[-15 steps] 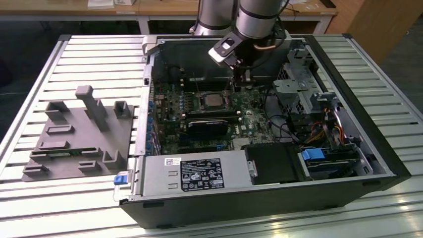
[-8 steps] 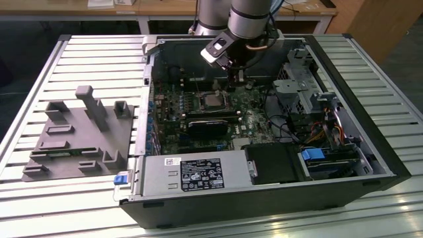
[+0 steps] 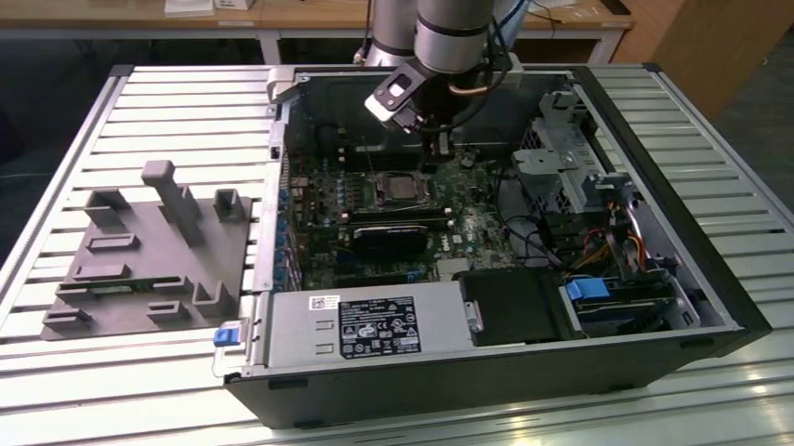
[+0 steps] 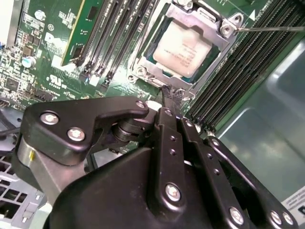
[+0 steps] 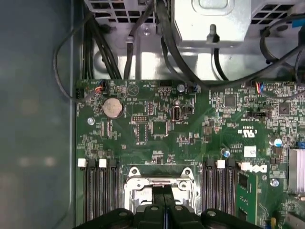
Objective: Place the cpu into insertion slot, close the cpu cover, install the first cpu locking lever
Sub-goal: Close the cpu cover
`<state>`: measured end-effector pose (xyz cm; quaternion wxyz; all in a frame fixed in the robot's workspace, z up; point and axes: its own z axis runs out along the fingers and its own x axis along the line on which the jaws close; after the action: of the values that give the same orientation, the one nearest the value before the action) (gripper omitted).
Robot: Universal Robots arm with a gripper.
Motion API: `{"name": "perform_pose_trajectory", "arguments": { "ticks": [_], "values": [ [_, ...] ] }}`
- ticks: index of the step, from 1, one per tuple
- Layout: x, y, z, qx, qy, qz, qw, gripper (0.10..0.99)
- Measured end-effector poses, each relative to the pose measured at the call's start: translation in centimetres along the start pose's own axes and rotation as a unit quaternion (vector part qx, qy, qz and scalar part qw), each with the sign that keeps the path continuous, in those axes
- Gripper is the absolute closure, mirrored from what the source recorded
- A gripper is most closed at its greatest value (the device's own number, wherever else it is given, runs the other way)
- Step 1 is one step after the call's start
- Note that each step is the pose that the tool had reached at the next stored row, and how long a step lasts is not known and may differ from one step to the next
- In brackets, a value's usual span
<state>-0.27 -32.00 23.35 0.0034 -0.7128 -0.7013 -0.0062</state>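
Hand (image 4: 169, 93) clenched, tips at cpu cover (image 4: 221, 40) edge, cover flat over face-up cpu (image 4: 183, 47)

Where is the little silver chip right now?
In the second wrist view the cpu sits framed by the cpu cover, between rows of black memory slots, just beyond the pincer.

Grey fixture (image 3: 149, 265) on slatted table (image 3: 186, 102), exterior view's left of computer case (image 3: 496, 381); coin battery (image 5: 113, 108) on motherboard (image 5: 190, 129).

Too small in the exterior view to make out the chip (image 3: 400, 189). In the second wrist view, near edge of the cover (image 4: 206, 14) masked by the gripper (image 4: 171, 92). In the first wrist view, cover (image 5: 159, 182) cropped at the picture's edge.
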Motion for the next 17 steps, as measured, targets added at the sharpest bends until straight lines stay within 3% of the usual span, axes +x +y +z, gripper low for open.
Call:
{"name": "perform_pose_trajectory", "arguments": {
  "ticks": [2, 4, 7, 10, 15, 17],
  "values": [
    [-0.01, -0.59, 0.09, -0.0086, 0.0001, 0.000, 1.0000, 0.984],
    [-0.03, -1.42, 0.15, -0.0120, 0.0001, 0.000, 0.9999, 0.984],
    [-0.05, -2.62, 0.25, -0.0131, 0.0002, 0.000, 0.9999, 0.984],
    [-0.06, -3.39, 0.48, -0.0130, 0.0000, 0.000, 0.9999, 0.984],
    [-0.09, -4.26, 0.95, -0.0131, 0.0001, 0.000, 0.9999, 0.984],
    [-0.09, -4.30, 0.95, -0.0131, 0.0000, 0.000, 0.9999, 0.984]
  ]
}}
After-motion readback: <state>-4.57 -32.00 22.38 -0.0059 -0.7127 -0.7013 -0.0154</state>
